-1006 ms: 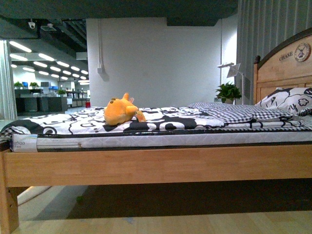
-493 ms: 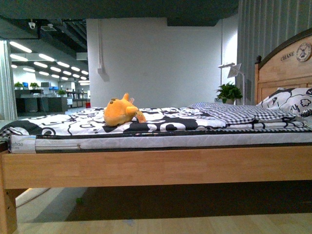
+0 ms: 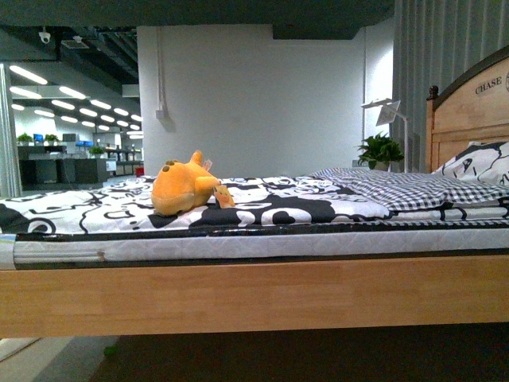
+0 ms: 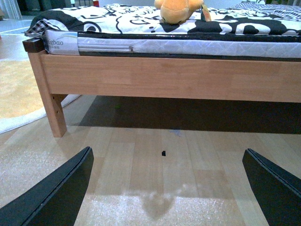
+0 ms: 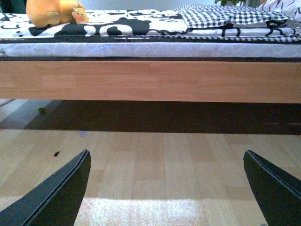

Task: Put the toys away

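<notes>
The toy, an orange-yellow plush animal, lies on the black-and-white bedspread towards the foot end of the bed. The same plush shows at the edge of the left wrist view and again in the right wrist view. My left gripper hangs open over the wooden floor, well short of the bed, with nothing between its fingers. My right gripper is likewise open and empty above the floor. Neither arm appears in the front view.
The wooden bed frame rail runs across in front of me, with a leg at its foot end. A checked blanket, pillows and the headboard lie to the right. A pale rug lies beside the bed.
The front view has drawn closer to the bed and shifted: the plush and rail look larger, the bed's foot corner has left the frame, and the headboard sits further right.
</notes>
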Controlling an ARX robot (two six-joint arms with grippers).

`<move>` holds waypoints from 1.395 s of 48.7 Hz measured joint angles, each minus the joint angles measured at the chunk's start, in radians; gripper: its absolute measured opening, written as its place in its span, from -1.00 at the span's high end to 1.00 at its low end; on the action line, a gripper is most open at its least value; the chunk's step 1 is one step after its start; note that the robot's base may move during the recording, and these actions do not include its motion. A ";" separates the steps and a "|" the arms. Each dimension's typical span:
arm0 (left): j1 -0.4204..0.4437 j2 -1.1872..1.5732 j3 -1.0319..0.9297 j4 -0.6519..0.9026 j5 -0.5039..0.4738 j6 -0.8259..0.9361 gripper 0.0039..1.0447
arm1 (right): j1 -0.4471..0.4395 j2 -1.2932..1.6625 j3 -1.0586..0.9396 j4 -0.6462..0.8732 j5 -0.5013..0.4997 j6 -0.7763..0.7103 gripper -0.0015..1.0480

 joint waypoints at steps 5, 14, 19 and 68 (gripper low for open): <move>0.000 0.000 0.000 0.000 0.000 0.000 -0.89 | 0.000 0.000 0.000 0.000 0.000 0.000 -0.87; 0.000 0.000 0.000 0.000 0.000 0.000 -0.89 | 0.000 0.000 0.000 0.000 0.000 0.000 -0.87; 0.000 0.000 0.000 0.000 0.000 0.000 -0.89 | 0.000 0.000 0.000 0.000 0.000 0.000 -0.87; 0.000 -0.002 0.000 0.000 -0.002 0.000 -0.89 | 0.000 0.001 0.000 0.001 -0.002 0.000 -0.87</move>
